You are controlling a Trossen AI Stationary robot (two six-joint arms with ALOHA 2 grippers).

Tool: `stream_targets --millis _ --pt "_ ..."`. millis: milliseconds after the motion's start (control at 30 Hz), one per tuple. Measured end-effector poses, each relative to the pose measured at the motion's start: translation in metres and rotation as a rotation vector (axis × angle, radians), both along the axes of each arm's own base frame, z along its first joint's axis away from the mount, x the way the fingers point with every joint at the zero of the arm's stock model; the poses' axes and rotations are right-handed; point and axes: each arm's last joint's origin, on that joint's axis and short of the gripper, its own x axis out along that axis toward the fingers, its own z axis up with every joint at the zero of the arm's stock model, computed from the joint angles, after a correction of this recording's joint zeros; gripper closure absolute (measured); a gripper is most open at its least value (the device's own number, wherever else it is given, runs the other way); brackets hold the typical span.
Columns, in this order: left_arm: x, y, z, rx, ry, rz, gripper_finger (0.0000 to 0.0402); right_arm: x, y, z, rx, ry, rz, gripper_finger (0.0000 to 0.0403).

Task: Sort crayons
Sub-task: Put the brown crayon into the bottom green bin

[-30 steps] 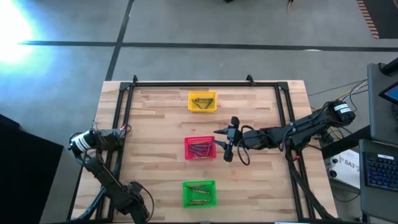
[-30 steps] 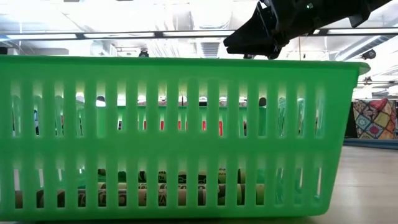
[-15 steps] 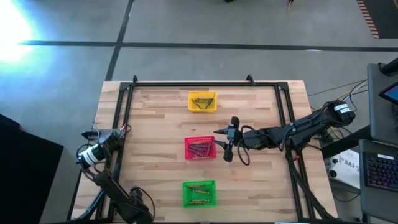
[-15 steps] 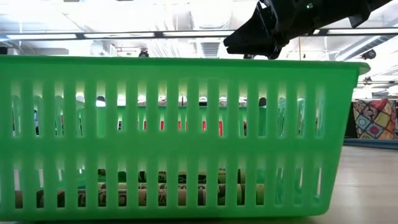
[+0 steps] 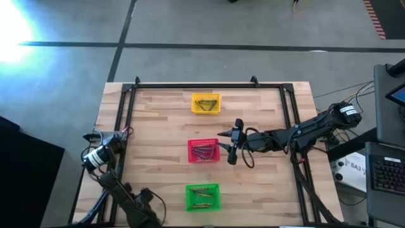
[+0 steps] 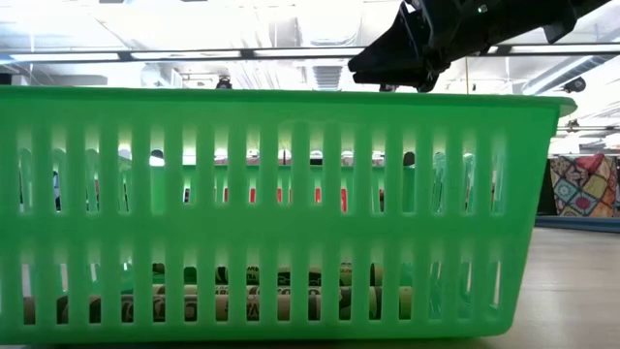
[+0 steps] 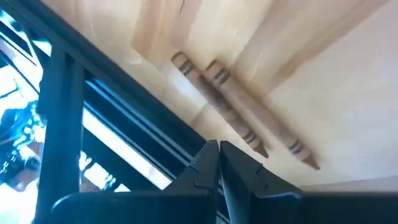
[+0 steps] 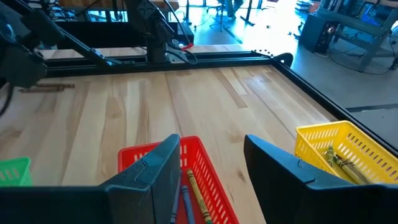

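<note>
Left gripper (image 7: 219, 163) hangs at the wooden table's (image 5: 158, 126) left edge by the black frame rail (image 5: 120, 126), fingers together, over two brown paper-wrapped crayons (image 7: 239, 112) lying side by side, touching. Right gripper (image 8: 208, 165) hovers just right of the red slotted basket (image 5: 204, 150), fingers apart, empty. Yellow basket (image 5: 205, 103) and green basket (image 5: 202, 197) also hold crayons. Bare tabletop lies between the baskets and the left rail.

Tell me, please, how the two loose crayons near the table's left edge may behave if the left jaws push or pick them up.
The two crayons look like round, thin sticks lying flat side by side on the smooth wooden table, so a push would probably roll them. They seem rigid and light. The left gripper, jaws closed, must open first.
</note>
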Motion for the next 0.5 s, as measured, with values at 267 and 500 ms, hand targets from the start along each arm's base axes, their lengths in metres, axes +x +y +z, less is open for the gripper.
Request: stream_targets --millis 267,500 --pt "0.016 0.005 0.030 0.057 -0.180 0.033 0.0401 0.000 0.000 -0.001 0.000 0.009 0.006 0.0232" --pt "0.016 -0.002 0.057 0.093 -0.615 0.150 0.0400 -0.002 0.000 -0.005 0.002 0.054 0.009 0.0232"
